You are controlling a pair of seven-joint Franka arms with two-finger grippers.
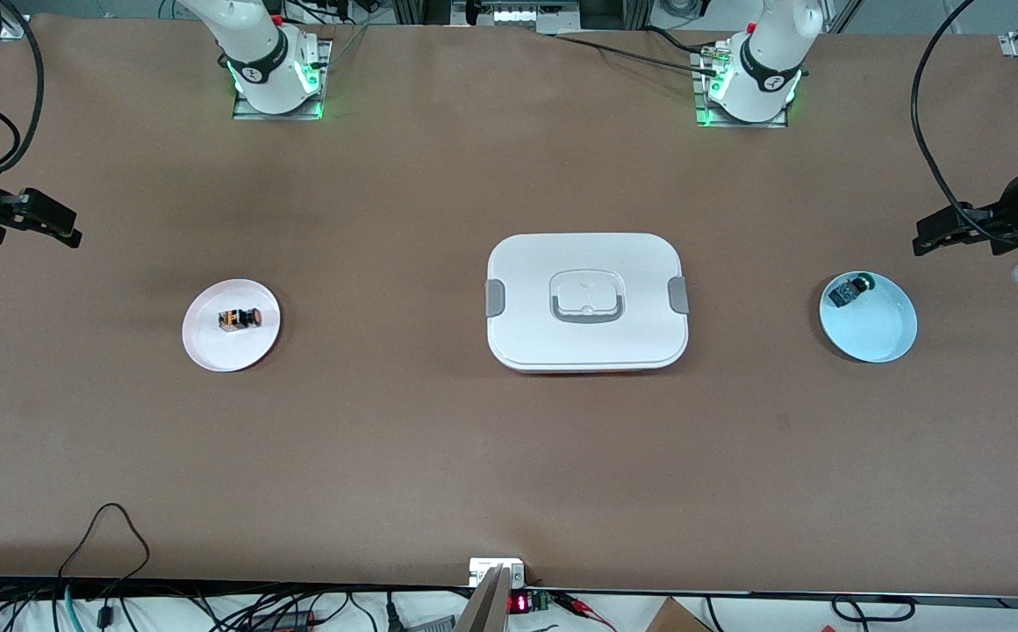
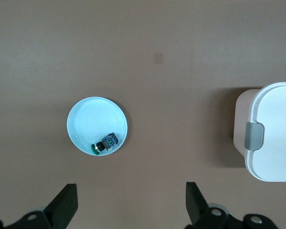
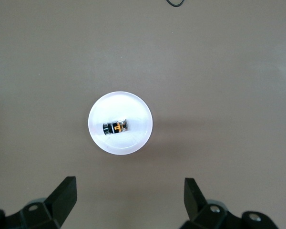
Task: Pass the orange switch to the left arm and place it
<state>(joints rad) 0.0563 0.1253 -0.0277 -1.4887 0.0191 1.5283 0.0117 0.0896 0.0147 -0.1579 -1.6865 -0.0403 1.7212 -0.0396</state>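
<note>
Right gripper [image 3: 128,200]: raised above the table at the right arm's end, jaws spread wide, nothing between them and nothing touched; the pink-white plate lies below it in the right wrist view. The right arm waits.

Left gripper [image 2: 131,205]: raised above the table at the left arm's end, jaws likewise spread wide, holding nothing; the pale blue plate lies below it in the left wrist view. The left arm waits.

Pink-white plate [image 1: 211,347]: round, flat on the brown table [image 1: 439,456], toward the right arm's end. Contents: the orange switch [image 1: 239,318], one item, lying on its side near the plate's middle, black body with orange cap.

Pale blue plate [image 1: 878,338]: round, toward the left arm's end of the table. Contents: one blue-bodied switch [image 1: 848,291] with a green cap, lying near the plate's rim on the side farther from the front camera.

Box [image 1: 586,300]: white, rounded corners, lid on, grey clip at each short side, recessed grey-rimmed handle in the lid. Stands at the table's middle, between the two plates and well apart from both
</note>
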